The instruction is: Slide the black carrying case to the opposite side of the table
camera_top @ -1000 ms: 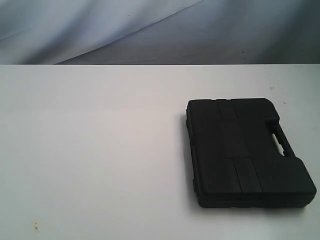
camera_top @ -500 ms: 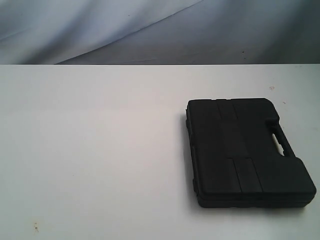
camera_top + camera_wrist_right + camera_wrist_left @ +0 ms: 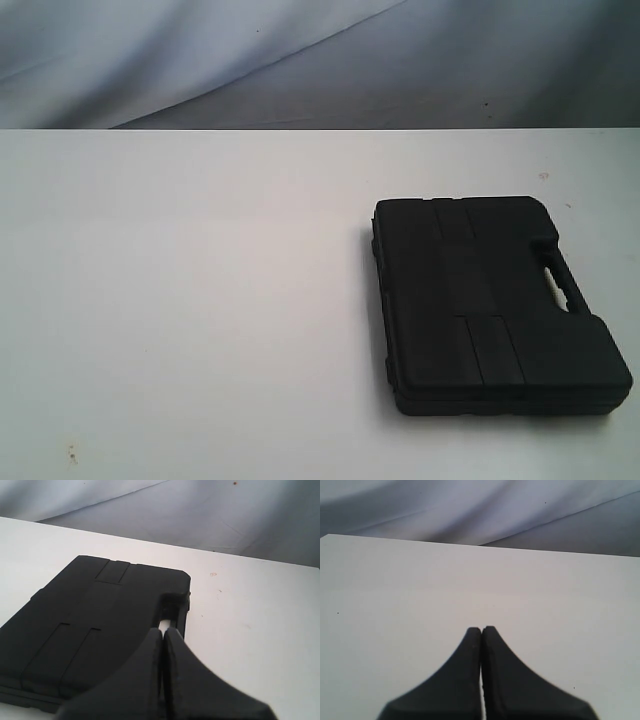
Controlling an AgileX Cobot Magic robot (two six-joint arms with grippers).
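Plain white table (image 3: 200, 300) w/ faint specks, creased grey-blue cloth backdrop (image 3: 300, 60) behind, flat black case (image 3: 490, 300) lying on table's right half, handle slot toward right edge, wrist views only: left gripper (image 3: 481, 630) jaws pressed together over bare tabletop, right gripper (image 3: 163, 631) jaws pressed together, case in front.

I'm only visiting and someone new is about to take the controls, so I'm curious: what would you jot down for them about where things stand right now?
Left end effector: shut, holding nothing, over bare table, away from the case.
Right end effector: shut, holding nothing, tips near the handle cutout; whether it touches cannot be told.
Case: closed, lying flat on the right half of the table in the exterior view, handle side toward the right edge.
Done: nothing visible; the case sits on its starting side.
Left: push the case across the table to the opposite side.
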